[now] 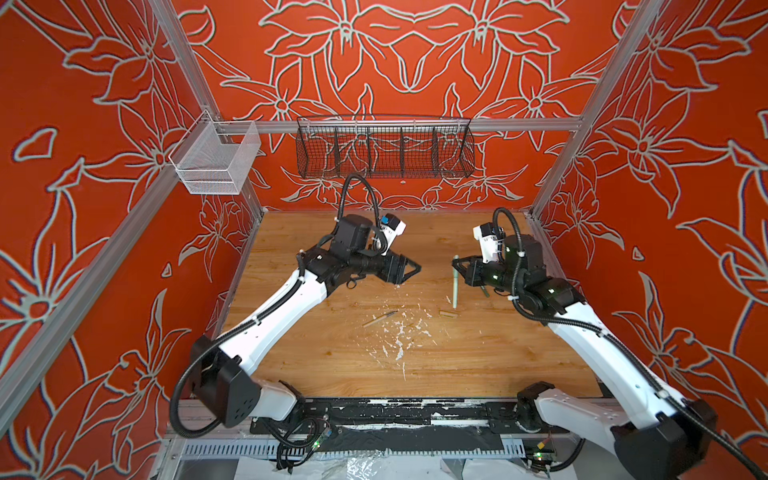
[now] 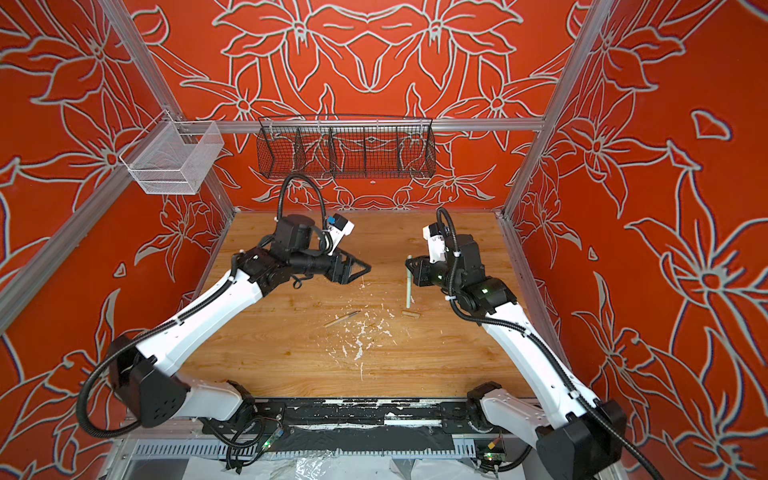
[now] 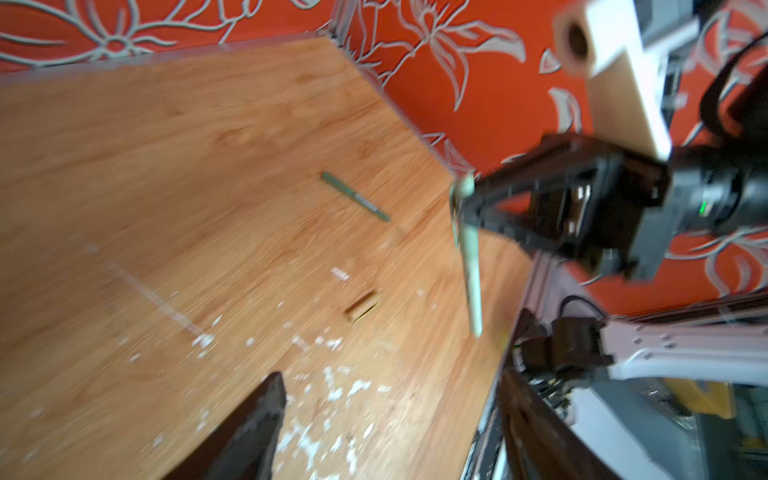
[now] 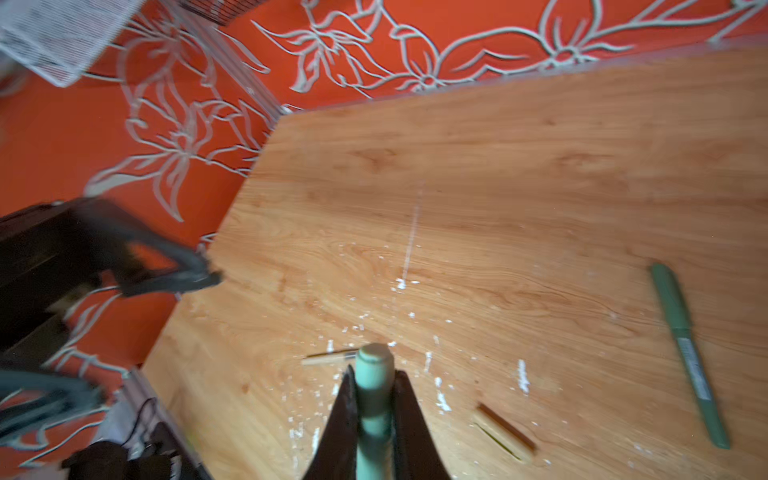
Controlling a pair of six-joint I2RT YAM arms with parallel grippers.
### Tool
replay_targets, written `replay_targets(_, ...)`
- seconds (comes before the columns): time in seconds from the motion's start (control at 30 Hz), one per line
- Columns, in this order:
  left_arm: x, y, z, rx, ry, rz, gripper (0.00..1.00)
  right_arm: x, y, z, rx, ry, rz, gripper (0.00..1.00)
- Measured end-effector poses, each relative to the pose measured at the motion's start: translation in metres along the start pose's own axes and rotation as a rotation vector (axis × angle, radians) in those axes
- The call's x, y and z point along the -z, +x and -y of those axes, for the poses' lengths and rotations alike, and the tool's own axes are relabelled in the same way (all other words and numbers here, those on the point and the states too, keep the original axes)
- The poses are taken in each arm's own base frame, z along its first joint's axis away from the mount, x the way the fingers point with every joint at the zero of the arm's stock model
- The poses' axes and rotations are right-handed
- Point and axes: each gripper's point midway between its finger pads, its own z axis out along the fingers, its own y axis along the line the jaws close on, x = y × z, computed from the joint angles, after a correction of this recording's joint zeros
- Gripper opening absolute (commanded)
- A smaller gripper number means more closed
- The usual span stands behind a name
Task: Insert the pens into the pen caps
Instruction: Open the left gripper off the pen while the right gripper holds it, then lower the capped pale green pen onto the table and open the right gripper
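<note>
My right gripper is shut on the pale mint green pen, which hangs upright over the wooden table. Its blunt rounded end pokes out past the fingertips. My left gripper hovers a short way left of it, open, with nothing between the fingers. The beige pen lies on the table near the middle. A beige pen cap lies below the held pen. The dark green pen lies flat further off in both wrist views and is partly hidden in the top left view.
White paint flecks are scattered over the middle of the table. A black wire basket hangs on the back wall, and a white mesh basket hangs at the back left. Red patterned walls enclose three sides.
</note>
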Motion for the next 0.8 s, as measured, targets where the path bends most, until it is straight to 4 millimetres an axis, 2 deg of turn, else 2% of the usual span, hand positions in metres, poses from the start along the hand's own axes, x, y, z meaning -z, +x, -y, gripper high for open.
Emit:
replay_targets(0.13, 0.014, 0.029, -0.02, 0.034, -0.119, 0.007, 0.94, -0.023, 0.008, 0.03, 0.024, 0.145, -0.084, 0.0)
replay_targets(0.3, 0.023, 0.073, -0.047, 0.097, -0.249, -0.022, 0.97, -0.054, 0.017, 0.068, 0.068, 0.315, -0.185, 0.0)
replay_targets(0.37, 0.028, 0.088, -0.054, 0.116, -0.285, -0.026, 0.99, -0.069, 0.018, 0.084, 0.095, 0.388, -0.228, 0.0)
replay_targets(0.43, 0.037, 0.102, -0.056, 0.124, -0.305, -0.015, 0.97, -0.088, 0.018, 0.1, 0.129, 0.452, -0.275, 0.0)
replay_targets(0.5, 0.048, 0.108, -0.055, 0.121, -0.313, 0.006, 0.97, -0.105, 0.021, 0.113, 0.159, 0.498, -0.32, 0.0)
replay_targets(0.63, 0.065, 0.107, -0.049, 0.112, -0.322, 0.061, 0.97, -0.128, 0.033, 0.132, 0.202, 0.542, -0.406, 0.0)
replay_targets(0.8, 0.068, 0.113, -0.054, 0.118, -0.345, 0.065, 0.97, -0.145, 0.041, 0.143, 0.226, 0.558, -0.456, 0.0)
